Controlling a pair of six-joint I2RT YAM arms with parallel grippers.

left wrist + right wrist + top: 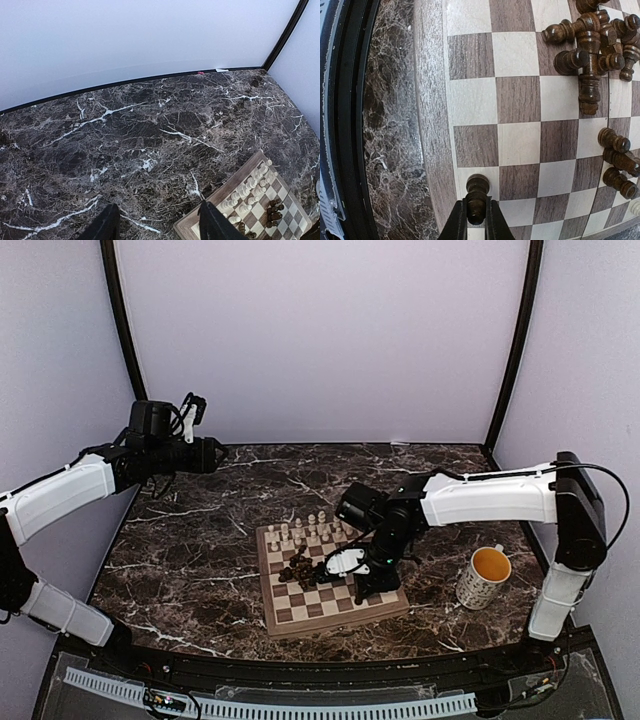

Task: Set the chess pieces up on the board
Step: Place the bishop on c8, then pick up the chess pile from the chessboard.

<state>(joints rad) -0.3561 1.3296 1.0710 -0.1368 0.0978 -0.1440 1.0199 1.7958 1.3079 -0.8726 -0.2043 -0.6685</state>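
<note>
R pincer (pixel 476 212): clamped on dark piece (pixel 477 192), board (pixel 432 125) edge row just under tips | L pincer (pixel 160 222): wide, empty, over bare worktop (pixel 150 125) | risk: piece tips on release if base not flat; dark pile (pixel 592 45) ahead may get knocked

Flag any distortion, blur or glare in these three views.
Right wrist: strong fisheye, so the board's rows and rim bow; the dark pieces are sharp, as is the dark piece in the right end effector. Left wrist: the table's far edge curves, and the left end effector's fingers are dark and cropped at the bottom. Top external: even, soft light with no hard shadows; the pale pieces look tiny.
</note>
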